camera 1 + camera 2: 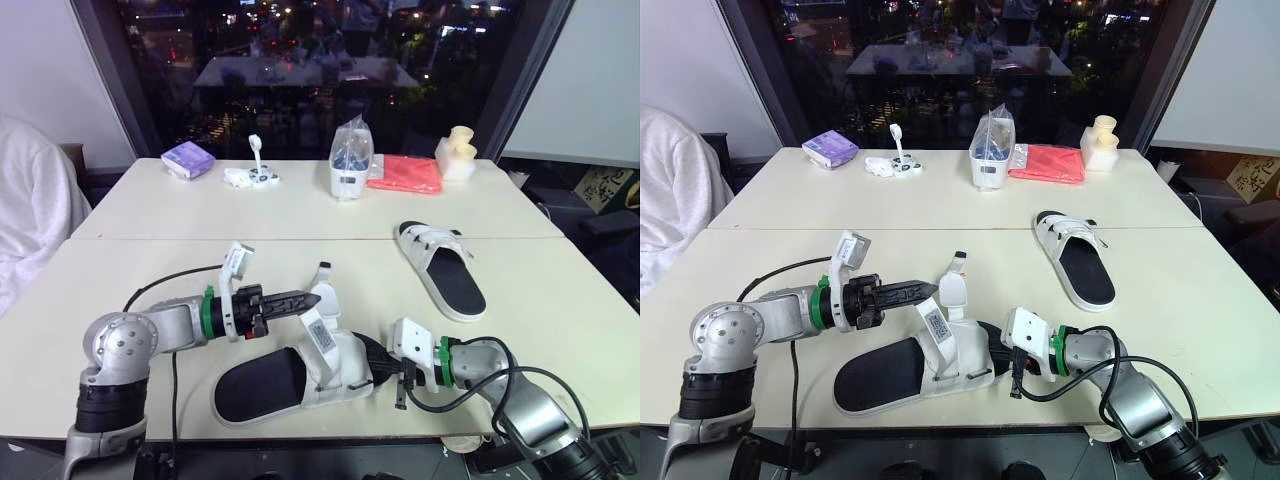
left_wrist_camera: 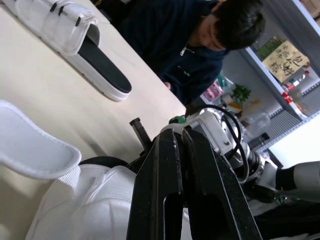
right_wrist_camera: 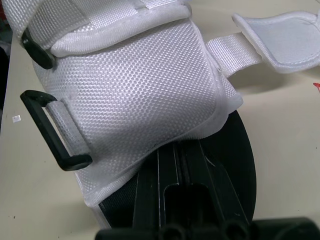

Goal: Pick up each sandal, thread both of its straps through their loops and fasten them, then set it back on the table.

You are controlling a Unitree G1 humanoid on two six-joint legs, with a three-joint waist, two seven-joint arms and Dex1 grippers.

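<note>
Left claw (image 1: pixel 308 298) was clenched on the end of the raised loose strap (image 1: pixel 324 297) of the near sandal (image 1: pixel 300 375). Right claw (image 3: pixel 179 160) was lodged under the mesh upper (image 3: pixel 150 75), likely steadying the sandal on the counter (image 1: pixel 150 270); its grip could not be told.
</note>
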